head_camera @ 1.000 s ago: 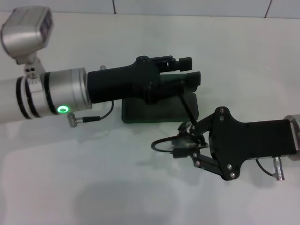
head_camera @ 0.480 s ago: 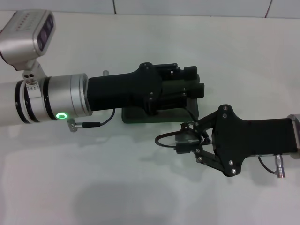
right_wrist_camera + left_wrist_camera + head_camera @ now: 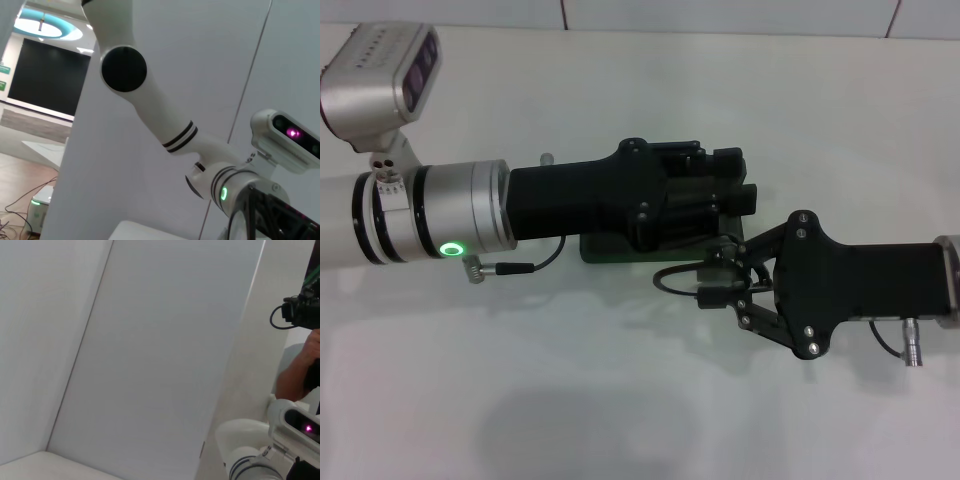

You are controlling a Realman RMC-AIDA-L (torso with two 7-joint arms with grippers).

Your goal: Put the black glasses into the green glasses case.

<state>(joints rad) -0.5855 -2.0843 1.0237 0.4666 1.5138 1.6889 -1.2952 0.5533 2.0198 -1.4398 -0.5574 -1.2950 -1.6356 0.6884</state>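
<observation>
Overhead, the right gripper (image 3: pixel 718 278) pinches the black glasses (image 3: pixel 682 279) beside the green glasses case (image 3: pixel 620 250), which the left gripper (image 3: pixel 735 185) covers, its fingers partly open.

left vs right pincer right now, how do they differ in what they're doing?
The left pincer reaches in from the robot's left and sits over the green glasses case, hiding most of it. The right pincer comes from the right, at the case's near edge, shut on the black glasses. The left is partly open. Both are black and meet at the case.
</observation>
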